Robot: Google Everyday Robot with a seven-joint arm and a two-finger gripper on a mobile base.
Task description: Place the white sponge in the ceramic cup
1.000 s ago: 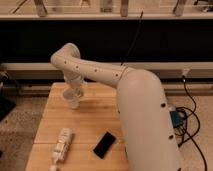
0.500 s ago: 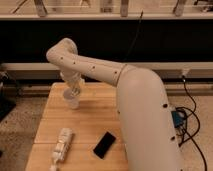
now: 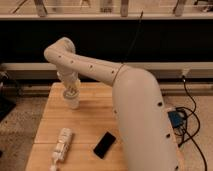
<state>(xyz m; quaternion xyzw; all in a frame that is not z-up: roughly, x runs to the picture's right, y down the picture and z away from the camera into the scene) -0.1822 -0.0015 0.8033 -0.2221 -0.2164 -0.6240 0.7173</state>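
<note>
The gripper (image 3: 71, 93) hangs directly over the ceramic cup (image 3: 73, 102), touching its rim. Its opening cannot be told.

One ceramic cup (image 3: 73, 102) – gripper (image 3: 71, 93) above – one phone (image 3: 104, 144), one bumpy white object (image 3: 61, 145)

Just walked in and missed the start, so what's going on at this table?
A white robot arm reaches across a wooden table, with its gripper hanging directly over the ceramic cup near the table's far left side. The white sponge is not visible on the table; whether it is in the gripper or already in the cup cannot be told. Nearer the camera, a bumpy white object and a black phone-like slab lie untouched on the table.
</note>
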